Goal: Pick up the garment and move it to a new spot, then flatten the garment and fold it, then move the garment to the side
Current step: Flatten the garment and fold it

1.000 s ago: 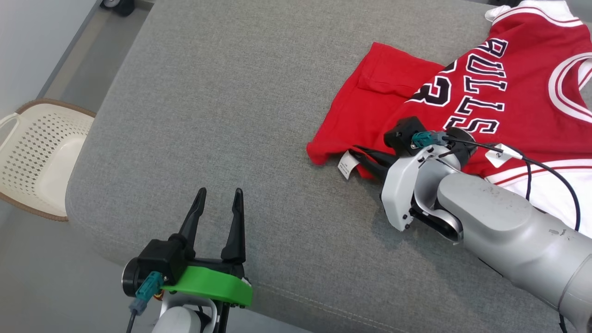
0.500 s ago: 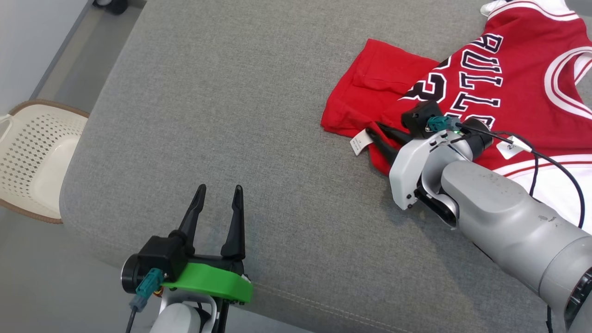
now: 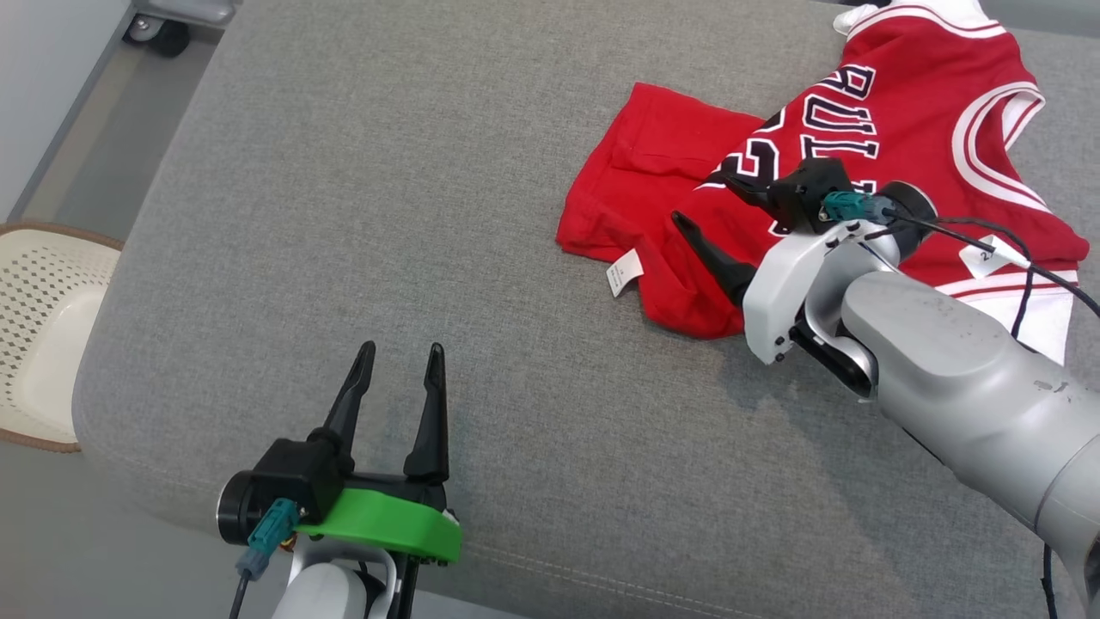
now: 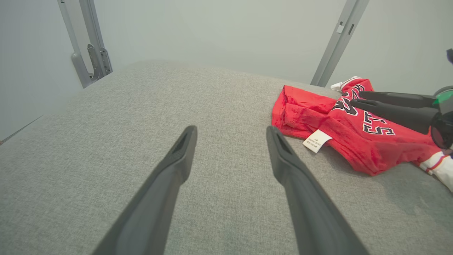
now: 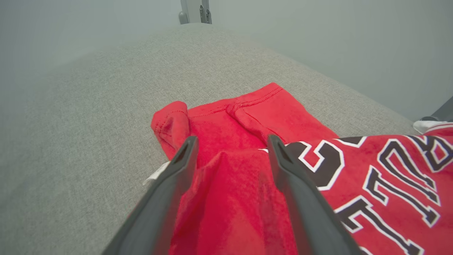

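Red Bulls jersey (image 3: 911, 120) lies on the far right part of the grey upholstered cushion (image 3: 387, 172), front side up with the lettering showing. The collar end points toward the far right corner and the hem end toward the middle. It is not flat. The hem end is doubled over itself, a ridge of cloth runs through it, and the white care label (image 3: 624, 273) sticks out at the near edge.

Right gripper (image 3: 701, 198) sits over the hem end with its jaws spread wide and nothing pinched between them. In the right wrist view its two fingers straddle the raised ridge of red cloth. Whether the tips touch the fabric, cannot tell.

Left gripper (image 3: 402, 348) hangs near the front edge of the cushion, released, empty and well apart from the jersey. A white perforated basket (image 3: 43, 301) stands on the floor beyond the cushion's left side.

Step in hand, as judged: the jersey appears set down at its spot, so the work sits at the turn from moving to flattening. No folding has begun.

The next move calls for a grip on the doubled hem corner, low enough to catch the upper layer alone. A pull outward toward the open middle of the cushion would then take the ridge out. The left arm would have to come across to hold the other hem corner, or the cloth will likely drag along instead of spreading.
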You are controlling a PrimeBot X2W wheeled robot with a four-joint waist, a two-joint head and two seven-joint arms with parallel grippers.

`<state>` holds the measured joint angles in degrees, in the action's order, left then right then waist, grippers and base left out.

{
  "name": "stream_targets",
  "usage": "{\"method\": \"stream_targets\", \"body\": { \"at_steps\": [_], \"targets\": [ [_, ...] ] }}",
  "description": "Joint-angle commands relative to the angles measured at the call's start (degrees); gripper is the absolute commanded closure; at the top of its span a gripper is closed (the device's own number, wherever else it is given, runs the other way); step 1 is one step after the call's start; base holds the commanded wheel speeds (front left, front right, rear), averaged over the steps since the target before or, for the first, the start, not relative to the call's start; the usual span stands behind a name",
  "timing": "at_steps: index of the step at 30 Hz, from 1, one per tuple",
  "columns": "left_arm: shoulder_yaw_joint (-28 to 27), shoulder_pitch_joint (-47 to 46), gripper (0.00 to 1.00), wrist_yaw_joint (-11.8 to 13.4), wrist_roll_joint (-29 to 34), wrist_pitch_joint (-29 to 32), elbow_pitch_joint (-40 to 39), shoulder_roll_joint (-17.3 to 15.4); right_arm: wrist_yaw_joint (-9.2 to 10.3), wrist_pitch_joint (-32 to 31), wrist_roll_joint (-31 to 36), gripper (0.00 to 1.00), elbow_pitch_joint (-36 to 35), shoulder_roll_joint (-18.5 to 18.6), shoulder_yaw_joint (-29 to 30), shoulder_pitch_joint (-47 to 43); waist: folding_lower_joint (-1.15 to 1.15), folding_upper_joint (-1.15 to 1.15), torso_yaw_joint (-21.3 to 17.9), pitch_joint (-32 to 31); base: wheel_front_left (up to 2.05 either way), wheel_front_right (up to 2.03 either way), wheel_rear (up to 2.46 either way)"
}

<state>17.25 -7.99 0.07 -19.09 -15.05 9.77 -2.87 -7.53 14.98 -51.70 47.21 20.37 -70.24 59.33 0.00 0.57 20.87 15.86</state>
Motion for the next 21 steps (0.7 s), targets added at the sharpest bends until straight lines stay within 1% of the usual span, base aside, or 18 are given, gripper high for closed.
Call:
{"method": "stream_targets", "body": {
  "at_steps": [1, 6, 9, 16, 21],
  "targets": [
    [-0.1, 0.1, 0.00, 0.0, 0.1, -0.1, 0.0, 0.0, 0.09, 0.2, 0.5, 0.00, -0.4, 0.0, -0.1, 0.5, 0.00, -0.57, -0.2, 0.0, 0.00, 0.00, 0.00],
    [0.6, -0.6, 0.00, -0.4, -0.1, -0.1, 0.0, 0.0, 0.09, 0.3, 6.4, 0.00, -5.5, -0.3, -0.6, -0.1, 0.00, -0.57, 0.4, 0.5, 0.00, 0.00, 0.00],
    [1.2, -0.9, 0.00, -0.3, -0.6, -0.1, 0.2, -0.1, 0.09, 0.3, 8.5, 0.00, -6.1, -0.8, -1.0, -1.5, 0.00, -0.57, 1.8, 0.8, 0.00, 0.00, 0.00],
    [2.6, -0.8, 0.00, 0.4, -1.8, -0.1, 0.1, 0.0, 0.09, 0.3, 9.2, 0.00, -1.5, -1.5, -2.3, -1.6, 0.00, -0.57, 6.2, 1.2, 0.00, 0.00, 0.00],
    [3.3, -0.3, 0.00, 0.6, -2.6, -0.1, 0.1, 0.0, 0.09, 0.3, 9.1, 0.00, 2.0, -1.3, -2.9, -0.8, 0.00, -0.57, 8.5, 1.4, 0.00, 0.00, 0.00]
  ]
}}
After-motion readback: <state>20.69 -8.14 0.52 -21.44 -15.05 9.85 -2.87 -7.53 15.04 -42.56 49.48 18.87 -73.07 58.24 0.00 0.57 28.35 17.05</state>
